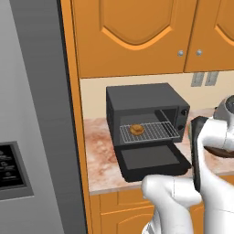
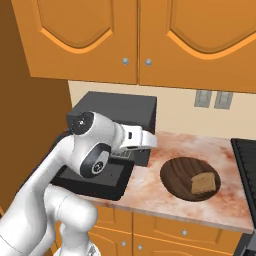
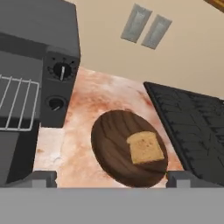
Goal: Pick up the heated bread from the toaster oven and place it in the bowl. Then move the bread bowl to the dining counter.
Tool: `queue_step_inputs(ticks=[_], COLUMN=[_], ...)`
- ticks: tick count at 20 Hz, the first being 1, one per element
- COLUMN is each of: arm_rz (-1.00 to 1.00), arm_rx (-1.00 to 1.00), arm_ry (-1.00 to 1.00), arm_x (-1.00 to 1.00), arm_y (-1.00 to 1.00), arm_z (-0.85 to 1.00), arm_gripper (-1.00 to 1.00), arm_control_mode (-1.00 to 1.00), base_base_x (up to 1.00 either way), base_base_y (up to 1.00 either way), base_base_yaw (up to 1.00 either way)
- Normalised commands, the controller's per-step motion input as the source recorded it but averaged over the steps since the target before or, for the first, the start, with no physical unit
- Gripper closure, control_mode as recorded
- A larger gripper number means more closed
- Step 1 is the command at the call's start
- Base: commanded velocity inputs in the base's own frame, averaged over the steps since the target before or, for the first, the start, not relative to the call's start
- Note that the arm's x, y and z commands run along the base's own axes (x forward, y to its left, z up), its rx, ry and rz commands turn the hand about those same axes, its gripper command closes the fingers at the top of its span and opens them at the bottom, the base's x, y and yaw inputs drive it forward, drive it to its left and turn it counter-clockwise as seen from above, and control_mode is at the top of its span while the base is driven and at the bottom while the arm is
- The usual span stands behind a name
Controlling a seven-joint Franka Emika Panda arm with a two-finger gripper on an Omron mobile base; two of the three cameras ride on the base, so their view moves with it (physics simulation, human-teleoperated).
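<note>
Your fingers (image 3: 112, 178) are standing wide apart, gripping nothing, to the left of the bowl (image 3: 114, 144) with its bread slice (image 3: 145, 147). The bun (image 1: 136, 130) is sitting on the open oven (image 1: 137, 100) rack, left of the bowl.

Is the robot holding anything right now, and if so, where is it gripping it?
Nothing is held. The gripper is open to the left of the bowl, which holds a bread slice, and the bun sits on the toaster oven rack.

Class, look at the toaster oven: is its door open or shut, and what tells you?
Open. The toaster oven has its door dropped flat on the counter, baring the wire rack and the bun.
</note>
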Motion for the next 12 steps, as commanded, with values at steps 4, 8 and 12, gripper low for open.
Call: queue_step_inputs(ticks=[4,8,12], arm_rz=[0.18,0.22,0.13], arm_rx=[0.00,0.03,0.17], arm_ry=[0.79,0.27,0.05], arm_x=[-0.28,-0.11,-0.04], arm_y=[0.58,1.00,1.00], arm_z=[0.16,-0.52,-0.94], arm_gripper=[-1.00,-1.00,-1.00], arm_control_mode=[-1.00,-1.00,-1.00], base_base_x=[0.00,0.00,0.00], base_base_y=[0.00,0.00,0.00], base_base_yaw=[0.00,0.00,0.00])
